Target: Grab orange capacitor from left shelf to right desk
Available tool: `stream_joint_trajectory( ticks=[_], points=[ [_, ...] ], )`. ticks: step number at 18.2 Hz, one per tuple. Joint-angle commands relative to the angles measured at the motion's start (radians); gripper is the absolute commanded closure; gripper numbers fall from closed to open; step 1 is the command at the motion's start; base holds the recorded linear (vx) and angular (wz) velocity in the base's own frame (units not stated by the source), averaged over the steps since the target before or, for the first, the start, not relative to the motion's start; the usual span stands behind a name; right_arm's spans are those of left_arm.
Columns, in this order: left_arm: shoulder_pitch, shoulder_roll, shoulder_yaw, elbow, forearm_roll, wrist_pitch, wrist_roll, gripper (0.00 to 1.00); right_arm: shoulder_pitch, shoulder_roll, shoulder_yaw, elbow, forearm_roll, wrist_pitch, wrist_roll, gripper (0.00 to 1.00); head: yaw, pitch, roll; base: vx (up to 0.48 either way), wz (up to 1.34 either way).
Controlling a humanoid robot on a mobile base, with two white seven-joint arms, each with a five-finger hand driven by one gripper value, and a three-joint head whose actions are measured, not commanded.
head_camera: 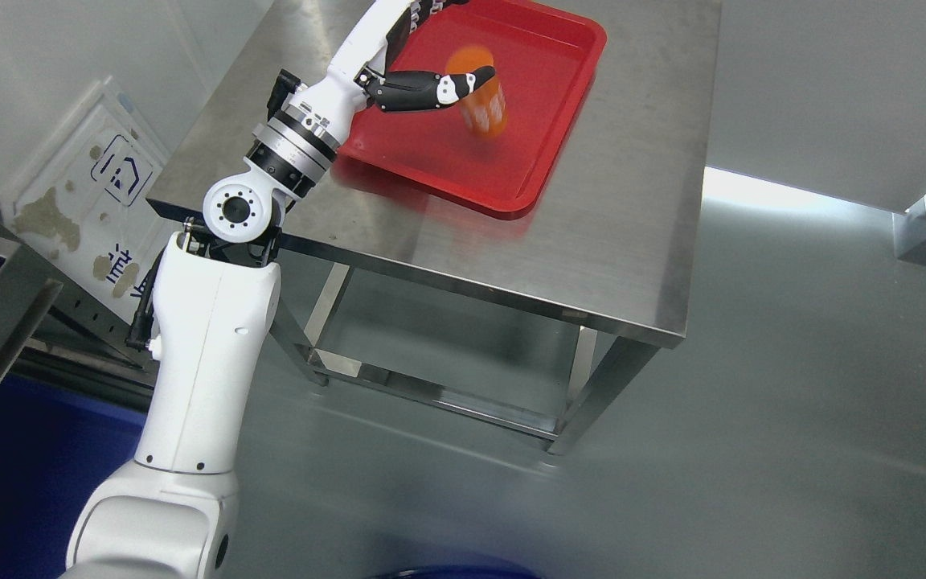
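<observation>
Orange capacitor (479,100): the small orange cylinder this task is about is over the red tray (567,96) on the steel desk (592,241), and it is blurred, so whether it stands on the tray floor or is just above it cannot be told.

Nearest the camera, the white left arm rises from the lower left corner, climbs past the desk's front edge, bends at a round grey joint and reaches across the desk top. Farther on, the left hand (411,68) is extended over the tray. Its black thumb with a white tip points right and lies against the capacitor's upper part. The other fingers run off the top edge, but the hand has let go.

The step in hand appears to be setting the capacitor down. To do it well, lift the hand straight away.

The right arm is out of view.
</observation>
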Motion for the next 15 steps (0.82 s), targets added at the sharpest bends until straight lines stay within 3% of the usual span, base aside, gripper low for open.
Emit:
stream_joint_trajectory(
  ticks=[1, 5, 9, 13, 15],
  points=[
    [-0.017, 0.017, 0.023, 0.019, -0.002, -0.013, 0.003, 0.06, 0.014, -0.017, -0.011, -0.034, 0.000, -0.001, 0.000, 0.00, 0.0000, 0.000, 0.000, 0.000, 0.00],
    [0.000, 0.017, 0.043, 0.012, 0.000, -0.011, 0.020, 0.05, 0.014, -0.017, -0.011, -0.034, 0.000, -0.001, 0.000, 0.00, 0.0000, 0.000, 0.000, 0.000, 0.00],
    [0.051, 0.017, 0.184, -0.015, 0.002, 0.001, 0.108, 0.05, 0.014, -0.017, -0.011, -0.034, 0.000, -0.001, 0.000, 0.00, 0.0000, 0.000, 0.000, 0.000, 0.00],
    [0.123, 0.017, 0.304, -0.066, 0.008, 0.085, 0.132, 0.01, 0.014, -0.017, -0.011, -0.034, 0.000, -0.001, 0.000, 0.00, 0.0000, 0.000, 0.000, 0.000, 0.00],
    [0.147, 0.017, 0.321, -0.073, 0.011, 0.096, 0.217, 0.00, 0.014, -0.017, -0.011, -0.034, 0.000, -0.001, 0.000, 0.00, 0.0000, 0.000, 0.000, 0.000, 0.00]
  ],
)
